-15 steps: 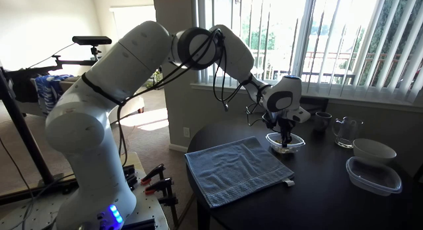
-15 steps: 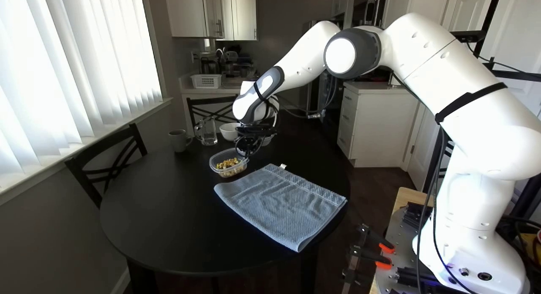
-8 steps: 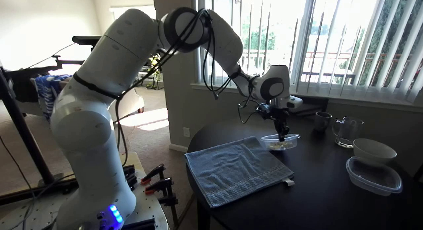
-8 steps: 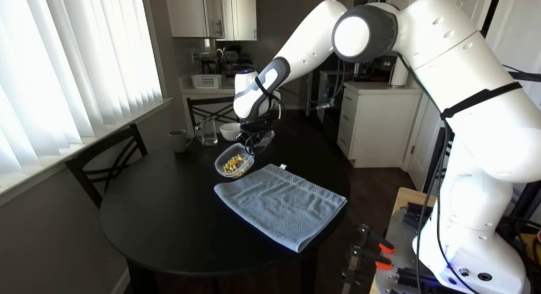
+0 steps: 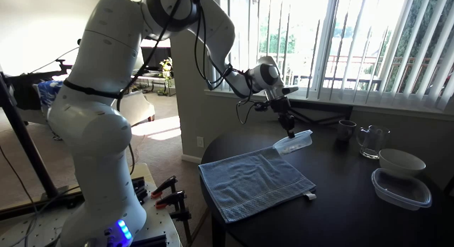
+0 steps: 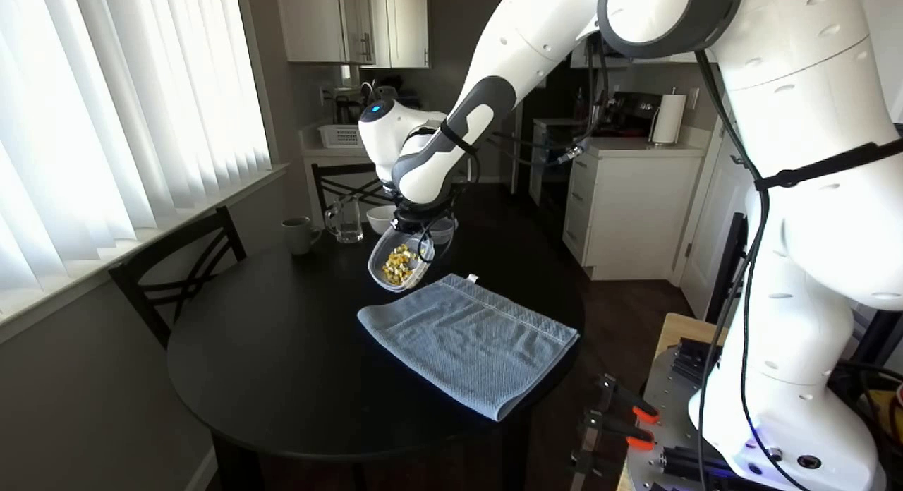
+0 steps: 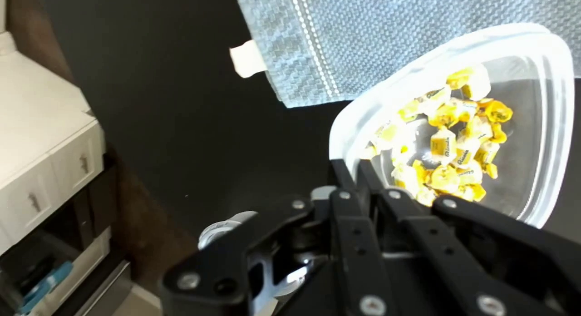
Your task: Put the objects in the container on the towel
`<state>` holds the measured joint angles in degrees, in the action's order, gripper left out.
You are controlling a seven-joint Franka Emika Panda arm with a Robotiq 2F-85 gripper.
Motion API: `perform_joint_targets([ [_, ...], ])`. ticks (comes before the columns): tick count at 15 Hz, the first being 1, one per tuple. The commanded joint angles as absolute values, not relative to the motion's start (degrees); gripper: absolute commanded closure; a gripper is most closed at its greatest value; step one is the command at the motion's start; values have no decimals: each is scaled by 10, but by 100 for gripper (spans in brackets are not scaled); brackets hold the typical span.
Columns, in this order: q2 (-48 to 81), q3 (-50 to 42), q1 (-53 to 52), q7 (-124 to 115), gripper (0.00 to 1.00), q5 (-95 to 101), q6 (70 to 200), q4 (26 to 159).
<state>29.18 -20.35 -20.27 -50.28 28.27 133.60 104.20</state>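
Note:
A small translucent plastic tub (image 5: 295,143) is the container; it also shows in an exterior view (image 6: 377,259). My gripper (image 5: 291,134) is shut on its rim, as the wrist view shows (image 7: 352,168). The tub is off the table and tilted, its lower end by the towel's far corner. Several yellow-and-white wrapped candies (image 6: 398,265) lie inside it; their wrappers show in the wrist view (image 7: 454,148). The blue-grey towel (image 5: 255,183) lies flat and wrinkled on the table, also in an exterior view (image 6: 473,343). In the wrist view the tub overlaps the towel (image 7: 376,30).
On the dark round table (image 6: 282,378) stand a grey mug (image 5: 345,130), a clear glass mug (image 5: 371,144), a white bowl (image 5: 400,163) and another clear tub (image 5: 395,197). A dark chair (image 6: 187,276) is by the window. Clamps (image 6: 621,424) sit at the robot's base.
My gripper has risen and moved toward the towel with the tub in it. The tub has lifted from the table and tipped increasingly. The candies are still inside; the towel has not moved.

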Motion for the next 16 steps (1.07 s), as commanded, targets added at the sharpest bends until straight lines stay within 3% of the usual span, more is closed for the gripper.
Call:
perform_joint_targets([
  [1, 265, -202, -244, -638, 94, 417, 1246, 1064],
  [8, 294, -93, -232, -777, 94, 610, 978, 1008],
  [16, 426, -28, -196, -751, 94, 672, 722, 921],
])
